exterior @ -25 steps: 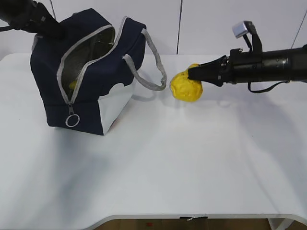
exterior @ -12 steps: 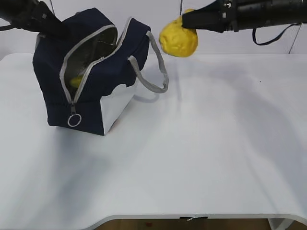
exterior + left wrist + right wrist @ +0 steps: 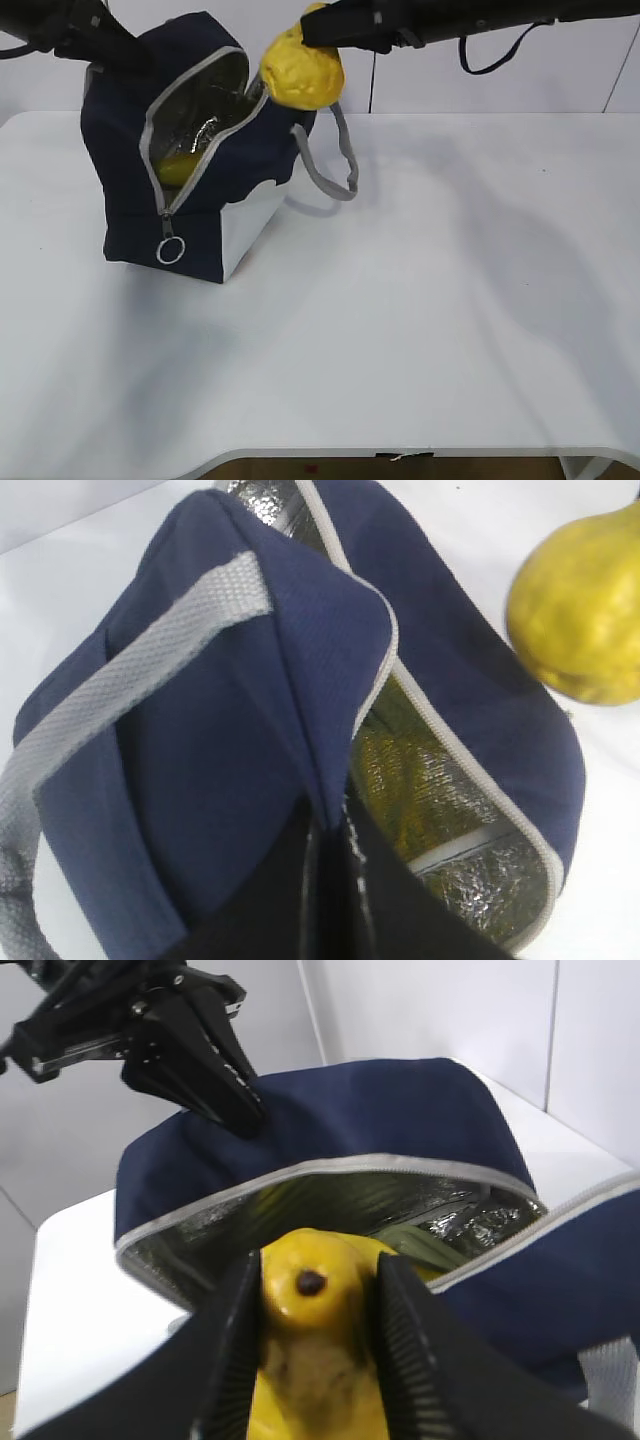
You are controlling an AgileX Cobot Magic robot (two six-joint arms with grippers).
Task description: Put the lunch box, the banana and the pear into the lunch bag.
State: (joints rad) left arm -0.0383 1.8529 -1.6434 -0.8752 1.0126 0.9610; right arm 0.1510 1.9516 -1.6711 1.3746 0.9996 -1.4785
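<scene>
1. My right gripper, black with ribbed inner faces, is clamped on the narrow neck of the lumpy yellow-orange pear; one jaw lies on each side of the neck, and the dark stem end of the pear faces the right wrist view.
2. The pear hangs in the air, clear of the white table, above the right-hand rim of the bag's opening and just above the grey webbing handle.
3. The boxy navy-blue fabric lunch bag with white lower panels stands on the table at the left of the exterior view. Its grey zipper is open, showing crinkled silver foil lining, and the ring pull hangs at the near lower end of the zipper.
4. My left gripper is pinched together on the navy fabric at the bag's upper edge, beside the zipper opening; in the exterior view its black arm reaches the bag's top left corner.
5. A yellow object lies inside the bag, low in the opening; it may be the banana, but too little shows to be sure.
6. A pale green surface shows deep in the bag in the right wrist view; I cannot identify it with certainty.
</scene>
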